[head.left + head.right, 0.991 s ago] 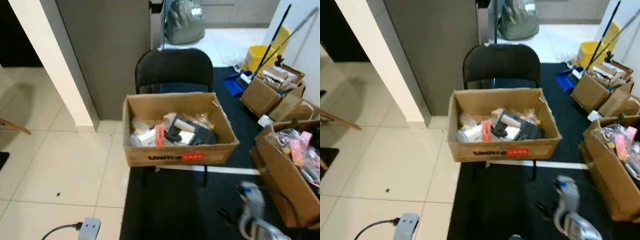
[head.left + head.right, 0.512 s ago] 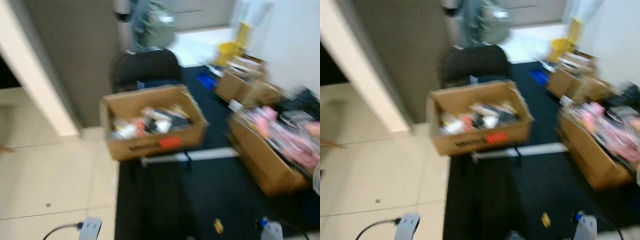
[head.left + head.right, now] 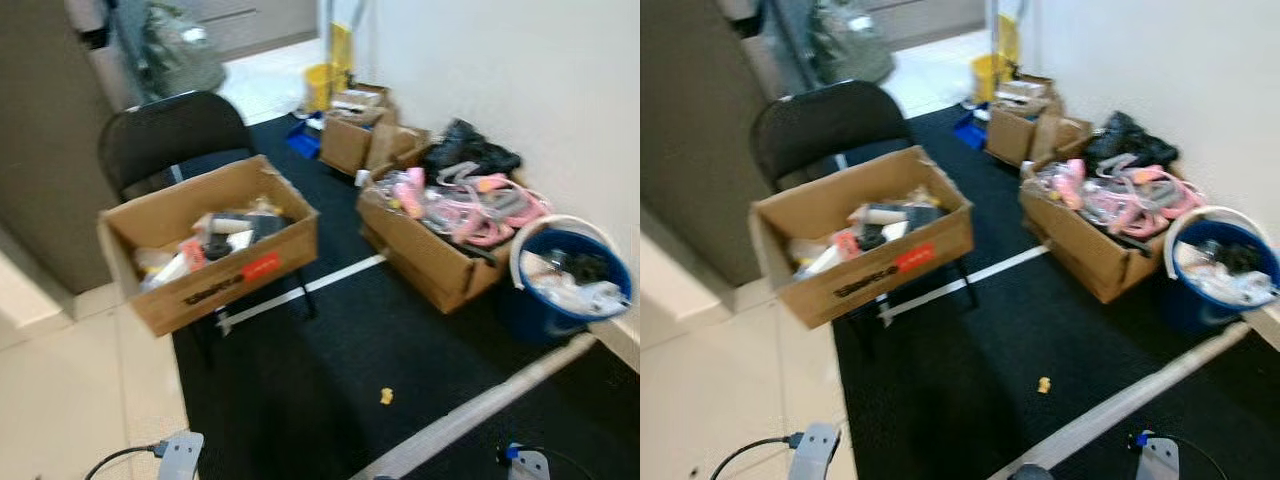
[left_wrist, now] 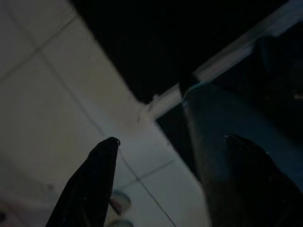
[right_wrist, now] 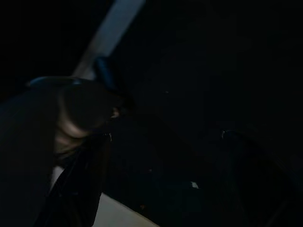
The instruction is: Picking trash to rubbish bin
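We aim to square up to the small yellow scrap (image 3: 386,396) on the black carpet (image 3: 300,370) before stooping, left gripper (image 4: 170,146) spread and empty, right gripper's (image 5: 165,137) state impossible to tell in the dark

Not much readable text here, everything's kinda blurry

The cardboard box (image 3: 210,268) sitting on the black chair (image 3: 170,135) has dark printing plus a red label (image 3: 261,266) on its front side, but it's too smeared to make out any letters. Nothing legible on the other cardboard boxes (image 3: 425,255), the blue bucket (image 3: 560,300) or the stuff piled inside them either.
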Robot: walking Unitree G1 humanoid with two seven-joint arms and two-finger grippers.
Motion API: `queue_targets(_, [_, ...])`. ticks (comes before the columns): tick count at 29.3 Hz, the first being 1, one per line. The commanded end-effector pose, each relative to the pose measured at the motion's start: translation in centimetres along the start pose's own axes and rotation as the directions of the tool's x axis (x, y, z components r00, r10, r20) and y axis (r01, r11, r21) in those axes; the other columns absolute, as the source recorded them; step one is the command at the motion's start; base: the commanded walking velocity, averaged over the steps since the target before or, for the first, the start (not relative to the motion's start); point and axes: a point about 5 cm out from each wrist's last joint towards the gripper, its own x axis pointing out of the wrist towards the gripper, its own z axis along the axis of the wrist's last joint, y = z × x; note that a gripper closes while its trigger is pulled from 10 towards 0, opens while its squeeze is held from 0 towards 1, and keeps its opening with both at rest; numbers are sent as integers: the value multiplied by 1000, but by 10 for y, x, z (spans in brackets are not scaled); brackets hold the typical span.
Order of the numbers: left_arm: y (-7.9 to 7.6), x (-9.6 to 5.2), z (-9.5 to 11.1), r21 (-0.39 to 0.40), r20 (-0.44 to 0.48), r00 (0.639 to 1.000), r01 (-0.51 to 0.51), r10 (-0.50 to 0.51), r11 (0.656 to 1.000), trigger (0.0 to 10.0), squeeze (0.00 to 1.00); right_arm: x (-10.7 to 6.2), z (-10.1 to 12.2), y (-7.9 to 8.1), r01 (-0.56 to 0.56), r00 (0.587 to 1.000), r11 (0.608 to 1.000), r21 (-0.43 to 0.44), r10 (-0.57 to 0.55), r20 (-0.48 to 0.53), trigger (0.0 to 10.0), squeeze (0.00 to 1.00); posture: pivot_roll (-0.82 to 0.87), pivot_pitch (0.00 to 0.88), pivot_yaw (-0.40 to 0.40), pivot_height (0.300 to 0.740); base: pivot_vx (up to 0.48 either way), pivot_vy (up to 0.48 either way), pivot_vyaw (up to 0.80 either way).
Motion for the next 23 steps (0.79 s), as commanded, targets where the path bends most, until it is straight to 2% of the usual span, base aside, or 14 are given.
queue_targets(1, [0,-1,-5,2,-16,1000,0,0,1000,10000,0,0,-15,3,2,999,999,-36,-4,-50,10000,0,-30,81,73,740,0,0,-744])
queue_targets(7, [-1,0,-4,11,-2,1000,-7,7,1000,10000,0,-2,-32,5,25,995,995,-101,-35,-97,10000,0,-30,82,68,740,0,0,-744])
queue_targets(11, [-2,0,-4,14,-3,1000,-4,4,1000,10000,0,-2,-35,6,16,993,988,-153,-34,-110,10000,0,-28,83,65,740,0,0,-744])
queue_targets(17, [-4,0,-6,35,-16,1000,11,-11,999,10000,0,-1,-23,4,-12,994,932,-362,-28,-107,10000,0,-34,86,71,740,0,0,-744])
queue_targets(19, [-5,0,-7,67,-23,1000,19,-18,998,10000,0,-1,-20,4,-11,994,926,-377,-30,-103,10000,0,-34,86,71,740,0,0,-744])
queue_targets(20, [-6,0,-8,146,-41,999,33,-27,989,10000,0,0,-16,4,-12,995,916,-400,-31,-100,10000,0,-34,86,71,740,0,0,-744])
queue_targets(23, [-8,0,-11,273,-68,997,54,-37,960,10000,0,0,-14,5,-22,994,880,-475,-31,-103,10000,0,-36,83,81,740,0,0,-744])
